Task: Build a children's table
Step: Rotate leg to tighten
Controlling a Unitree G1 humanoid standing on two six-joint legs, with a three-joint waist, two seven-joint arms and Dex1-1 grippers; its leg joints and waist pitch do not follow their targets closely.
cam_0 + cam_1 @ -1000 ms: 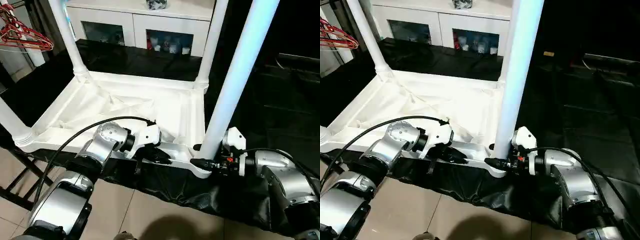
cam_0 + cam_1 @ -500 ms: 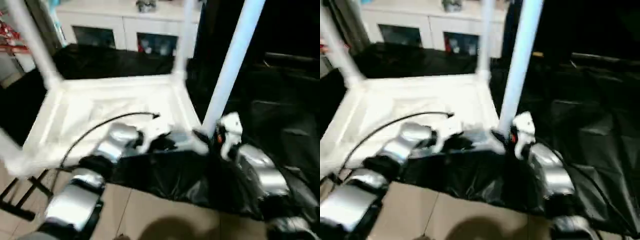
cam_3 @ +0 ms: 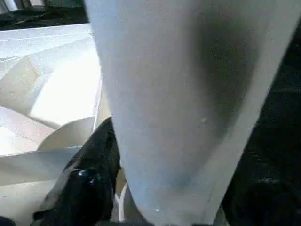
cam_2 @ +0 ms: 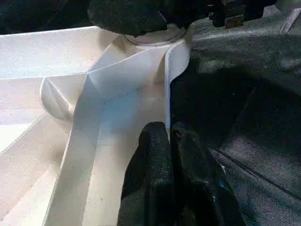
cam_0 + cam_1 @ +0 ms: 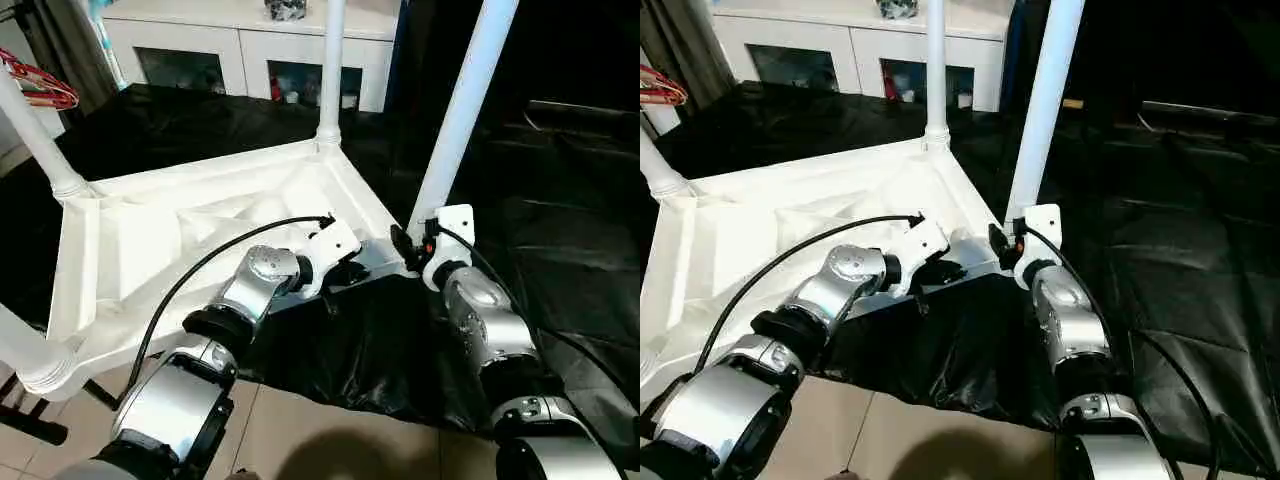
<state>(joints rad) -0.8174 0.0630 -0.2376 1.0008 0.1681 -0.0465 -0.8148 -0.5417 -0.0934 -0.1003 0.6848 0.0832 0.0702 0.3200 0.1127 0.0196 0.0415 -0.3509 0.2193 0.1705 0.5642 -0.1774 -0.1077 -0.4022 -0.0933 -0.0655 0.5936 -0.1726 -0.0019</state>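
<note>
The upturned children's table point(image 5: 200, 215) lies on black sheeting point(image 5: 350, 350). The left end effector point(image 4: 169, 141) pinches its rim; the right end effector point(image 5: 405, 245) straddles the near-right leg point(image 5: 455, 120), fingers spread.

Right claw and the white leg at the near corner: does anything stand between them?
Nothing visible does. The right claw sits right at the base of the white tapered plastic leg, which rises from the upturned white table top.
</note>
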